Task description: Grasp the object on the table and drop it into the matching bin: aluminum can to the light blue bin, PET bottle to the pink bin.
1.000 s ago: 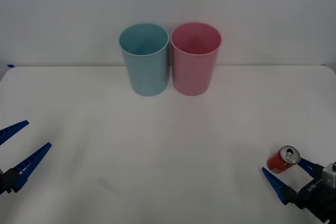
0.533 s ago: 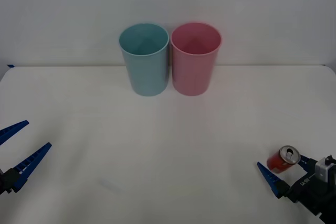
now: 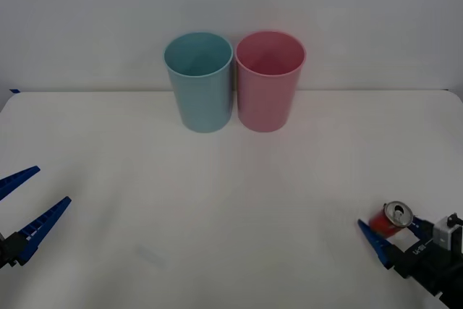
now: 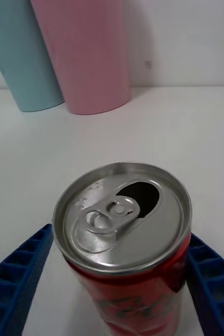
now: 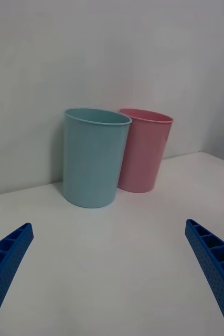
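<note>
Right gripper (image 3: pixel 396 234) open astride upright aluminum can (image 3: pixel 388 220)

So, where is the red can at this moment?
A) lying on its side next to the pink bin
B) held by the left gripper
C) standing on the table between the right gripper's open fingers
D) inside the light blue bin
C: the red can stands upright on the table, with the right gripper open, one blue finger on each side.

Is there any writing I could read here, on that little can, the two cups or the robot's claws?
Small red aluminum can: white lettering on its side and embossed marks on the silver lid, too blurred to read.
Right gripper: a white mark, too small to read.
Light blue plastic bin, pink plastic bin: none.
</note>
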You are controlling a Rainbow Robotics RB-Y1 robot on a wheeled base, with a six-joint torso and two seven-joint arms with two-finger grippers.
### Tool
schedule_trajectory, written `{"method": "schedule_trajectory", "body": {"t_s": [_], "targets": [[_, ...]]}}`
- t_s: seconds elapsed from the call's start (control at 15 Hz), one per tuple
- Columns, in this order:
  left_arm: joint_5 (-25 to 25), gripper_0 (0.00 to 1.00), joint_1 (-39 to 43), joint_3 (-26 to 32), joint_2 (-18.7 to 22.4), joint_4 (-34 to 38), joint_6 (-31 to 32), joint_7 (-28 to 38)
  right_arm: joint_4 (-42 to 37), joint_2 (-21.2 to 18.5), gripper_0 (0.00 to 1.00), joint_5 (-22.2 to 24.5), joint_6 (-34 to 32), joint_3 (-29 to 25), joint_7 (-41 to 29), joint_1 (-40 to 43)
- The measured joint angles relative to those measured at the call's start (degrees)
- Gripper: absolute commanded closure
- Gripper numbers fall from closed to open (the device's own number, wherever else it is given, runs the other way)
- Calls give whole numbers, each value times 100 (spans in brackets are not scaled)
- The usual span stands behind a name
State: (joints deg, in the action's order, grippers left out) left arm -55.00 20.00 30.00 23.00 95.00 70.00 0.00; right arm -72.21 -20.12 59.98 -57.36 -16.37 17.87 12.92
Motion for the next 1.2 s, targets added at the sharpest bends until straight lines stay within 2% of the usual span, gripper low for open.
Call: {"method": "schedule_trajectory", "body": {"t_s": [0.67, 1.2], "targets": [[0, 0, 0, 0, 0, 0, 0, 0, -2, 0, 100, -75, -21, -2, 29, 7], [0, 0, 0, 0, 0, 0, 0, 0, -309, -33, 100, -123, -618, -185, 46, 8]]}}
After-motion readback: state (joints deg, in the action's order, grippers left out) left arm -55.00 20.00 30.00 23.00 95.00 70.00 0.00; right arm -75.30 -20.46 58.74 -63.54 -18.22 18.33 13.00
